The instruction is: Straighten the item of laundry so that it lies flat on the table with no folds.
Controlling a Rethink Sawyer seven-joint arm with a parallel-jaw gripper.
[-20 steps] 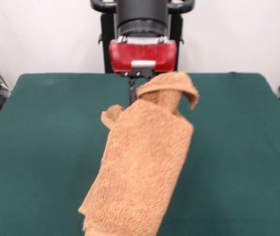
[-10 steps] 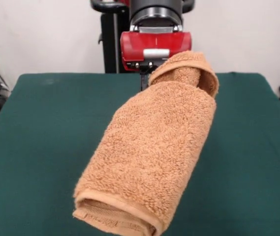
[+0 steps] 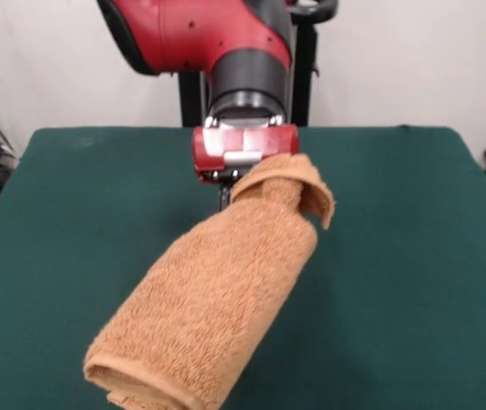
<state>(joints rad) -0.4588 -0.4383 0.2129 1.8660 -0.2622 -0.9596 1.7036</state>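
Gripping the towel (image 3: 225,290) in closed fingers (image 3: 225,195) above the desk (image 3: 413,256); could drop rolled, leaving folds.

The gripper (image 3: 230,195) is almost wholly hidden: the top of the towel (image 3: 217,299) is bunched over it, so only a dark sliver shows under the red wrist, and the gripper is clamped on the towel. The towel's lowest end is cut off by the picture's bottom edge, as is the table's (image 3: 413,256) near edge. The arm's upper part runs out past the top edge.
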